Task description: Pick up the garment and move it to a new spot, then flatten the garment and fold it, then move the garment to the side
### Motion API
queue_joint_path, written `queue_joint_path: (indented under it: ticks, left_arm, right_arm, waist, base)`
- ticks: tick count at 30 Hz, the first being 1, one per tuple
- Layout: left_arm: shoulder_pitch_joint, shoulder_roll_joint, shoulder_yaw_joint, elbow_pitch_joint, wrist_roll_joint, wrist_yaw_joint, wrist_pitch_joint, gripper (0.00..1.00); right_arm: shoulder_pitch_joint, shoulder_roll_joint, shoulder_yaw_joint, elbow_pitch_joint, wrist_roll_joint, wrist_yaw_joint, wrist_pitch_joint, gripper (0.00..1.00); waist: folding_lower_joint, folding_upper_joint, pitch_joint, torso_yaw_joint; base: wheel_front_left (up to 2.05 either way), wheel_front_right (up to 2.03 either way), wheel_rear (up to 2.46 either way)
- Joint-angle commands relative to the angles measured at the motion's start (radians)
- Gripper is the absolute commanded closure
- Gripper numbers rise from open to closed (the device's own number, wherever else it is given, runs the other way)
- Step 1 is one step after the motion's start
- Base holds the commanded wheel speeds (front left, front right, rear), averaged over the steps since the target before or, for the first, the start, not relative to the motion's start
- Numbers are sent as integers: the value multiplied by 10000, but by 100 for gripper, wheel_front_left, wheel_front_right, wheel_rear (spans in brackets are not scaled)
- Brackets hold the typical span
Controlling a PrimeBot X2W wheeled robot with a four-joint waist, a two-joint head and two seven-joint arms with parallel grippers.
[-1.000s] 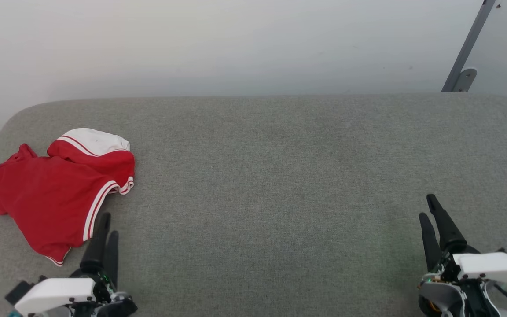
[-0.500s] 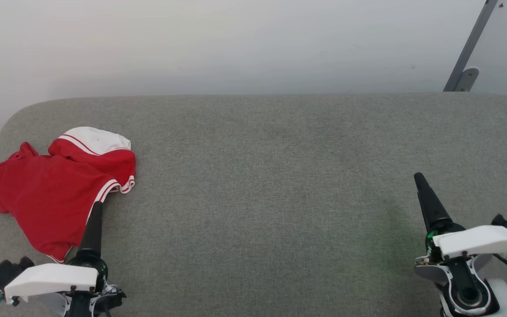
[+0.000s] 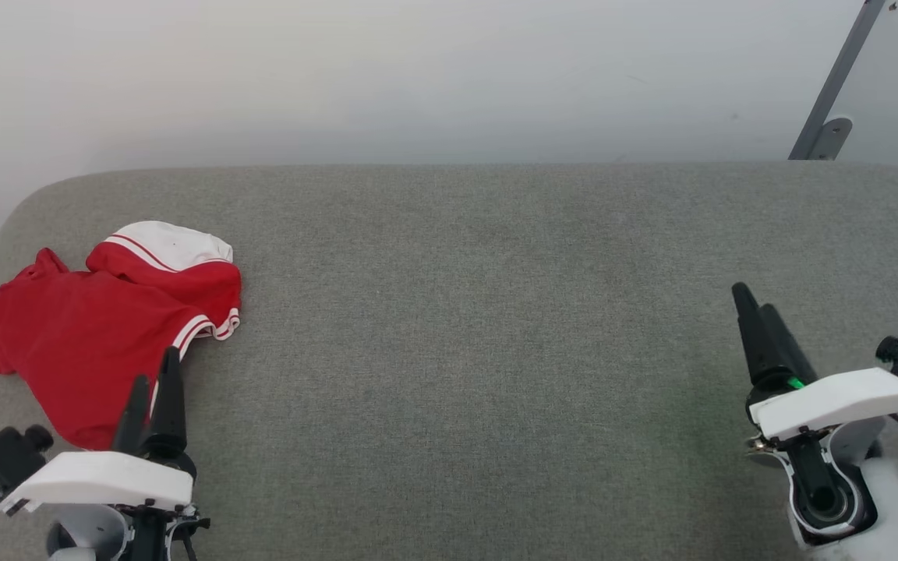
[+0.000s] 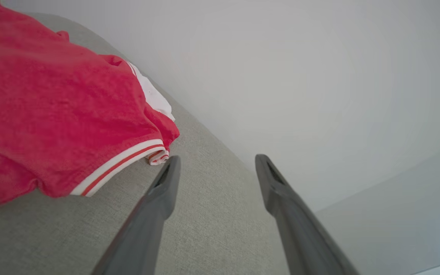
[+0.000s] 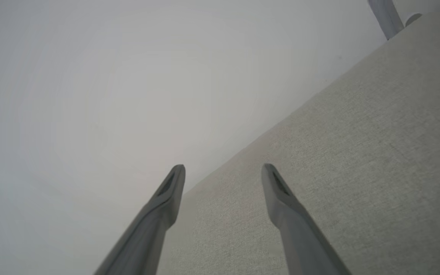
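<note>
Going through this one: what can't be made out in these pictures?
Head view: near hem of the garment, hidden behind the left gripper.
Left wrist view: the rest of the garment runs off the left and top edges.
Head view: the metal post, cut off by the top edge.

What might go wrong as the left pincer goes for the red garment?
The garment lies bunched in layers, so the open left pincer, beside the striped hem, may pinch only trim or one layer. It sits at the left edge of the pad; a drag could pull it off.
</note>
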Motion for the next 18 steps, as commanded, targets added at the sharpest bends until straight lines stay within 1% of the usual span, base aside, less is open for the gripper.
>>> queue_joint_path:
  ticks: [1,6,9,10,18]
  left_arm:
    - [-242,152,-47,-174,410,38,-86,0]
    - [-247,385,-371,-214,1528,239,-259,0]
    - [-257,468,-498,-227,1951,327,-360,0]
    - [-259,494,-564,-175,2163,350,-422,0]
    - [-281,680,-737,-5,3049,394,-667,0]
  right_arm:
    - [-314,-87,-41,-59,-349,38,-95,0]
    - [-371,-71,-265,30,-1749,39,-271,0]
    - [-425,-21,-334,71,-2530,40,-372,0]
    - [-447,31,-366,105,-2964,41,-433,0]
    - [-555,117,-542,343,-4457,43,-683,0]
  waist:
    - [0,0,2,1]
    - [0,0,28,2]
    - [0,0,41,-2]
    - [0,0,43,-2]
    - [0,0,16,3]
  base:
    - [0,0,0]
    - [0,0,0]
    - [0,0,0]
    - [0,0,0]
    - [0,0,0]
